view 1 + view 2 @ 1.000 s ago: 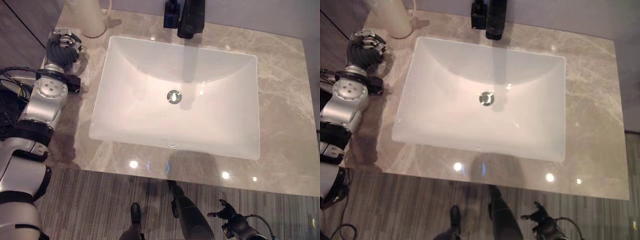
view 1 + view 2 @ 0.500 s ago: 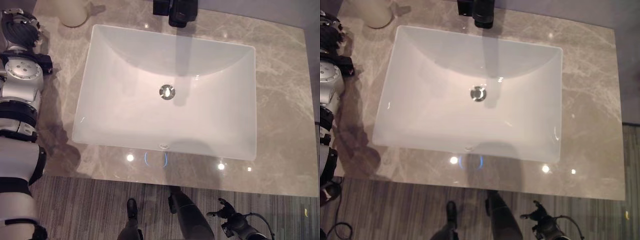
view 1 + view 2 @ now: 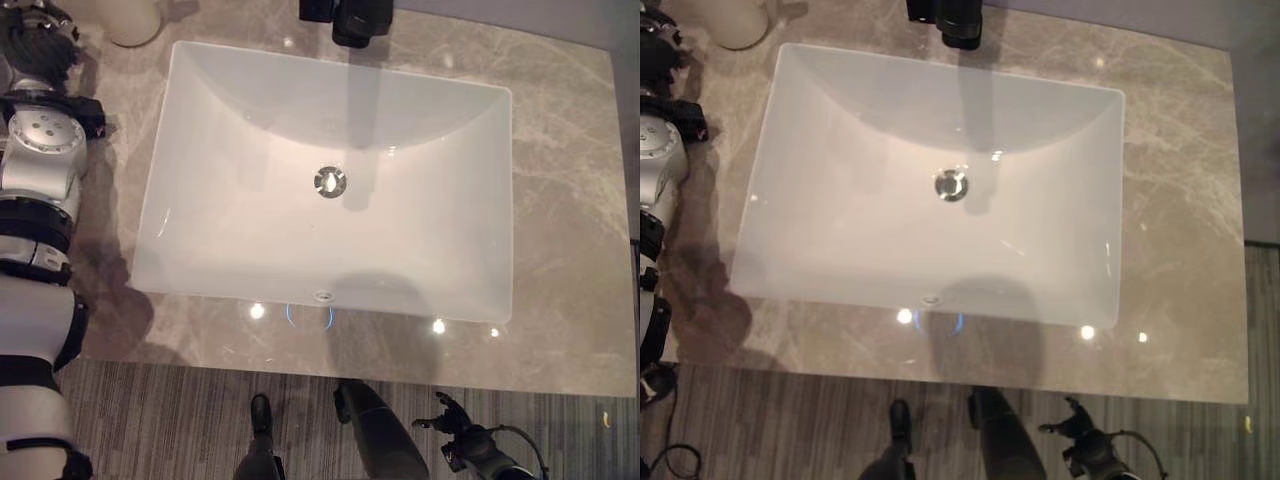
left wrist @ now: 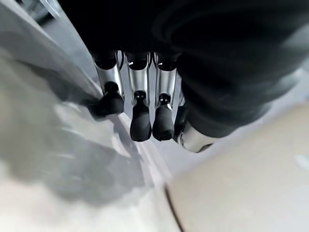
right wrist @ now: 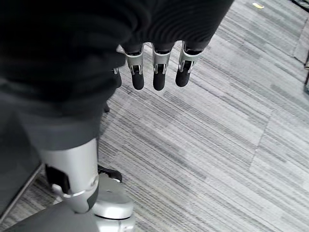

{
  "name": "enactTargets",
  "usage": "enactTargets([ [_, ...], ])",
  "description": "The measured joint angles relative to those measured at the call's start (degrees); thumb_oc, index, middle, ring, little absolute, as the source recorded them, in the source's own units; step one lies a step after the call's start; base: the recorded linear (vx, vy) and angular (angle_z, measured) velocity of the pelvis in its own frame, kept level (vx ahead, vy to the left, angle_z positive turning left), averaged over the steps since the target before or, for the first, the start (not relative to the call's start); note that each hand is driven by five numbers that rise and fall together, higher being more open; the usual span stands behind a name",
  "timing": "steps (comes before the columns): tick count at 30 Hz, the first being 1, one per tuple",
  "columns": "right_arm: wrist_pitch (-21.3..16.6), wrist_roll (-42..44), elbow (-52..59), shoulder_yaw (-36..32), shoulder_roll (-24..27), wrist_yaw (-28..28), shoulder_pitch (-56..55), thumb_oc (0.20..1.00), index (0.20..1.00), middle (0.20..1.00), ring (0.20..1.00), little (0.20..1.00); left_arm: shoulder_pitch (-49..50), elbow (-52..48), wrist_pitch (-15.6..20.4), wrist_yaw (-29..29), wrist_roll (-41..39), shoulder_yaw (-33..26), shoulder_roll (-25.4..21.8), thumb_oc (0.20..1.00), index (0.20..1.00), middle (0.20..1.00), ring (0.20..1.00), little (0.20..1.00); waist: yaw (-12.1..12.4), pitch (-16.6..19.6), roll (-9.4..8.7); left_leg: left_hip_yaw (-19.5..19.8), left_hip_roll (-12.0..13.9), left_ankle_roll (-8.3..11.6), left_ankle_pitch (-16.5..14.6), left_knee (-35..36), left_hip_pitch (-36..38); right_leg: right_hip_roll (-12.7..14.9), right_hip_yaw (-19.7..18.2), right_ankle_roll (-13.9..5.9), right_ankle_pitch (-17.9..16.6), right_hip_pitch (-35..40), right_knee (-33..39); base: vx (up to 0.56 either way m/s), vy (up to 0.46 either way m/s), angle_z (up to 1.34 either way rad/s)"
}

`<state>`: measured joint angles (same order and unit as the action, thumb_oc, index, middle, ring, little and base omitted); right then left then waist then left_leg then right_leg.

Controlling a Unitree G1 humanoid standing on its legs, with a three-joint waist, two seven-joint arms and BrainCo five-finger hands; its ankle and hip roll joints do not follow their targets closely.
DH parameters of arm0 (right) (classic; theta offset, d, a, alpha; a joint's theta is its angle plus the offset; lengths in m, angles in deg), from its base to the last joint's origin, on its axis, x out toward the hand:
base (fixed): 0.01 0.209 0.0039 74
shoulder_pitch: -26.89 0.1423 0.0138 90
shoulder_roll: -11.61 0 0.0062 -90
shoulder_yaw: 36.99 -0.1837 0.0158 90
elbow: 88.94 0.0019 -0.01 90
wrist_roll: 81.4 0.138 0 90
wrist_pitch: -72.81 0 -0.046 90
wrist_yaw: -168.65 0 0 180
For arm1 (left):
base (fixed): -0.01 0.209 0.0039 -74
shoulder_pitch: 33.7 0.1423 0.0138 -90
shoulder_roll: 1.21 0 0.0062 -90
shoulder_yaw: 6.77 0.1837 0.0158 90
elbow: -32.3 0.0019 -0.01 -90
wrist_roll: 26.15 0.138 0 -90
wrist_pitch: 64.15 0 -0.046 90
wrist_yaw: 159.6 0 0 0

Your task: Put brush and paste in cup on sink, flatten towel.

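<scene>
R hand hangs low over grey striped carpet, fingers straight, holding nothing. White sink sits in the marble counter, drain mid-basin. L hand at far-left counter edge, fingers curled closed, empty. Cream cup just beside it at the back corner; black tap behind the basin.
</scene>
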<state>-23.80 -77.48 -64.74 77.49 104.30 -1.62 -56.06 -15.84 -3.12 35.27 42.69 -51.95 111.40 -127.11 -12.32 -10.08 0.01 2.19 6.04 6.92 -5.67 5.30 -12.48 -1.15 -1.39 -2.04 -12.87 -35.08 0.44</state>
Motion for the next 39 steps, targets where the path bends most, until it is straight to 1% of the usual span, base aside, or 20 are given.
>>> enactTargets([
  [2, -0.30, 0.00, 0.23, 0.06, -0.04, 0.00, 0.00, 1.000, 1.000, 1.000, 1.000, 1.000, 0.06, -0.23, 0.37, 0.03, 0.01, 0.00, 0.00, 0.200, 0.200, 0.200, 0.200, 0.200, -0.14, 0.09, -0.14, -0.22, 0.00, -0.01, -0.05, 0.00, 0.00, -0.06, -0.13, 0.00, 0.00, -0.16, -0.10, 0.01, -0.028, -0.08],
  [4, -0.92, 0.00, 0.23, 0.53, -0.18, 0.00, -0.07, 1.000, 1.000, 1.000, 1.000, 1.000, 0.07, -0.56, 0.42, 0.13, 0.09, 0.00, -0.67, 0.200, 0.200, 0.200, 0.200, 0.200, 0.09, 0.74, -1.19, -1.38, -0.02, 0.09, -0.28, 0.00, -0.10, -0.51, -1.07, -0.04, 0.06, -1.07, -0.67, 0.01, -0.032, -0.19],
  [6, -1.14, 0.01, 0.18, 0.52, -0.15, 0.01, -0.47, 1.000, 1.000, 1.000, 1.000, 1.000, 0.07, -0.73, 0.44, 0.21, 1.62, 0.14, -1.17, 0.200, 0.200, 0.200, 0.200, 0.200, -0.08, 0.90, -1.43, -1.41, 0.17, 0.15, -0.32, 0.00, -0.14, -0.68, -1.06, -0.07, 0.16, -1.14, -0.70, 0.01, -0.009, -0.06],
  [11, -1.84, 0.01, 0.29, 0.51, -0.05, 0.01, -1.88, 1.000, 1.000, 1.000, 1.000, 1.000, 0.33, -2.16, 0.59, 0.76, 4.59, 0.36, -2.04, 0.200, 0.200, 0.200, 0.200, 0.200, -0.01, 1.91, -1.44, -1.77, 0.94, 0.57, -0.51, 0.00, -0.84, -1.31, -0.99, 0.76, 0.98, -2.76, -2.34, 0.03, -0.016, -0.03],
  [18, -2.83, -0.01, 0.68, 0.49, 0.00, 0.03, -2.09, 1.000, 1.000, 1.000, 1.000, 1.000, 0.56, -3.18, 2.07, 1.34, 8.18, 1.92, -3.25, 0.200, 0.200, 0.200, 0.200, 0.200, -0.11, 2.04, -1.35, -2.22, 1.56, 0.97, -0.65, 0.00, -0.78, -1.92, -1.05, 0.90, 1.06, -2.91, -2.39, 0.01, -0.008, -0.02],
  [19, -3.28, -0.02, 0.65, 0.47, 0.01, 0.06, -2.21, 1.000, 1.000, 1.000, 1.000, 1.000, 0.55, -2.76, 2.10, 1.62, 9.15, 2.01, -3.28, 0.200, 0.200, 0.200, 0.200, 0.200, -0.16, 2.26, -1.17, -2.27, 1.58, 1.00, -0.66, 0.00, -0.90, -1.95, -1.06, 0.94, 1.09, -3.03, -2.39, 0.00, 0.000, 0.00],
  [20, -3.41, -0.02, 0.55, 0.51, -0.02, 0.08, -2.28, 1.000, 1.000, 1.000, 1.000, 1.000, -0.17, 0.03, 2.21, 1.85, 10.20, 2.15, -2.71, 0.200, 0.200, 0.200, 0.200, 0.200, -0.26, 2.56, -1.01, -2.38, 1.62, 1.07, -0.70, 0.01, -0.90, -2.01, -1.06, 1.08, 1.53, -3.09, -2.41, 0.00, 0.000, 0.00],
  [22, -3.53, -0.03, 0.31, 0.52, 0.03, 0.16, -2.49, 1.000, 1.000, 1.000, 1.000, 1.000, -0.47, 3.21, 1.50, 2.49, 11.19, 2.35, -1.79, 0.200, 0.200, 0.200, 0.200, 0.200, -0.94, 4.59, -0.22, -2.45, 1.74, 1.13, -0.74, 0.01, -1.76, -2.17, -1.04, 1.15, 1.55, -3.96, -2.49, 0.02, -0.001, -0.01],
  [24, -3.68, -0.04, 0.19, 1.03, 0.05, 0.18, -2.49, 1.000, 1.000, 1.000, 1.000, 1.000, -2.81, 8.11, 0.99, 2.98, 11.22, 2.79, -1.25, 0.200, 0.200, 0.200, 0.200, 0.200, -1.27, 4.66, -0.12, -2.62, 1.85, 1.20, -0.78, 0.01, -1.74, -2.34, -1.09, 1.17, 1.62, -4.07, -2.57, 0.04, -0.012, -0.04],
  [25, -3.67, -0.04, -0.02, 1.10, 0.04, 0.19, -2.71, 1.000, 1.000, 1.000, 1.000, 1.000, -4.92, 11.51, 0.25, 3.59, 11.22, 4.21, -1.19, 0.200, 0.200, 0.200, 0.200, 0.200, -1.35, 4.70, -0.05, -2.75, 2.05, 1.33, -0.86, 0.01, -1.75, -2.60, -1.13, 1.31, 1.78, -4.24, -2.70, 0.03, -0.020, -0.07],
  [26, -3.64, -0.04, -0.07, 1.91, 0.12, 0.22, -3.05, 1.000, 1.000, 1.000, 1.000, 1.000, -6.10, 13.58, -0.58, 4.27, 11.22, 4.26, -1.19, 0.200, 0.200, 0.200, 0.200, 0.200, -1.33, 4.73, 0.00, -2.80, 2.35, 1.45, -0.92, 0.01, -1.83, -2.90, -1.08, 1.54, 1.99, -4.61, -3.11, 0.02, -0.011, -0.06],
  [29, -3.63, -0.11, -0.04, 2.20, 0.17, 0.26, -3.34, 1.000, 1.000, 1.000, 1.000, 1.000, -6.85, 13.56, -1.05, 5.16, 11.23, 4.16, -1.46, 0.200, 0.200, 0.200, 0.200, 0.200, -1.15, 4.73, 0.03, -2.73, 2.82, 1.60, -0.83, 0.00, -2.20, -3.25, -0.77, 2.05, 1.83, -5.06, -3.43, 0.00, 0.000, 0.00],
  [35, -3.67, -0.11, 0.03, 2.20, 0.37, 0.46, -3.35, 1.000, 1.000, 1.000, 1.000, 1.000, -6.98, 13.80, -2.00, 5.91, 11.20, 4.22, -1.61, 0.200, 0.200, 0.200, 0.200, 0.200, -1.26, 4.74, 0.02, -2.76, 2.96, 1.82, -0.85, 0.01, -2.20, -3.44, -0.72, 2.04, 1.87, -5.17, -3.56, 0.00, -0.002, -0.01],
  [39, -3.73, -0.09, 0.25, 2.23, 0.48, 0.45, -3.46, 1.000, 1.000, 1.000, 1.000, 1.000, -7.02, 13.66, -1.93, 5.87, 11.19, 4.42, -2.92, 0.200, 0.200, 0.200, 0.200, 0.200, -1.22, 4.81, -0.01, -3.21, 3.14, 2.11, -0.95, 0.01, -2.55, -3.81, -1.05, 1.96, 2.01, -5.76, -3.56, 0.01, -0.019, -0.05],
])
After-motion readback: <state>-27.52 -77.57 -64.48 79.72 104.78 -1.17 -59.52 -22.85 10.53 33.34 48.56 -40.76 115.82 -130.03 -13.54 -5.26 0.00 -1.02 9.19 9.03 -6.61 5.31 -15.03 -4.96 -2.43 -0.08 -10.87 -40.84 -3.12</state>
